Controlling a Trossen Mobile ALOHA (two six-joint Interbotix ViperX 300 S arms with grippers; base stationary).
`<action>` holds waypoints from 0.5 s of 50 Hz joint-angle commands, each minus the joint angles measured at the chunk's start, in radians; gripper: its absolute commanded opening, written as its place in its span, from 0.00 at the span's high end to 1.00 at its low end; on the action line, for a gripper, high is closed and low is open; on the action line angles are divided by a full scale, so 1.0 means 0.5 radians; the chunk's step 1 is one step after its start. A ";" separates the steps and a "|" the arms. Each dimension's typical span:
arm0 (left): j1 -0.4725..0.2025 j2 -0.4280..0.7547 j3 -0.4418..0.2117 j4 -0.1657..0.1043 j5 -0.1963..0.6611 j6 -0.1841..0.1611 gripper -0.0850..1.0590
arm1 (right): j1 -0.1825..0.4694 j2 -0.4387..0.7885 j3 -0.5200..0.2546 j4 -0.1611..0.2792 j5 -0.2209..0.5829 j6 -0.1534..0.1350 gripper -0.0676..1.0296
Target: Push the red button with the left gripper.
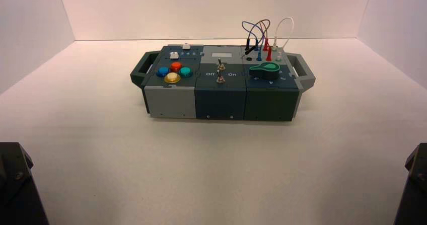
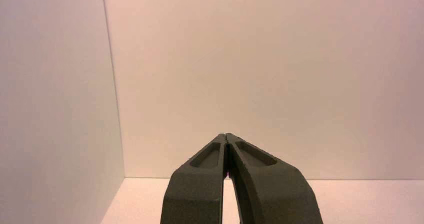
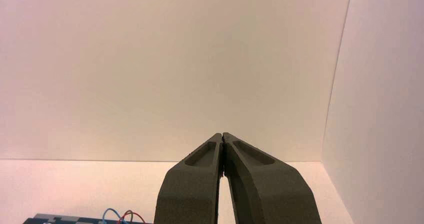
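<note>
The red button [image 1: 175, 66] is a small domed red-orange button on the left part of the box [image 1: 171, 101], at the back of a cluster with a blue button [image 1: 162, 72], a yellow button [image 1: 172, 77] and a teal button [image 1: 186, 72]. My left gripper [image 2: 226, 135] is shut and empty, parked at the near left, far from the box; only its arm body [image 1: 15, 184] shows in the high view. My right gripper [image 3: 222, 134] is shut and empty, parked at the near right.
The box has a dark handle at the left end and a light grey one at the right, two toggle switches [image 1: 220, 74] between "Off" and "On", a green knob [image 1: 265, 72], and looped wires with red plugs [image 1: 262, 36] at the back right. White walls enclose the table.
</note>
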 commanded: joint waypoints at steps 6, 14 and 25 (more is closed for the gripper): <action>-0.006 0.009 -0.046 0.000 0.006 0.003 0.96 | 0.009 0.009 -0.025 0.006 -0.009 0.012 0.96; -0.006 0.009 -0.046 0.003 0.009 0.003 0.96 | 0.009 0.012 -0.025 0.006 0.000 0.012 0.96; -0.034 0.028 -0.077 0.003 0.104 0.003 0.95 | 0.129 0.061 -0.046 0.006 0.083 0.012 0.96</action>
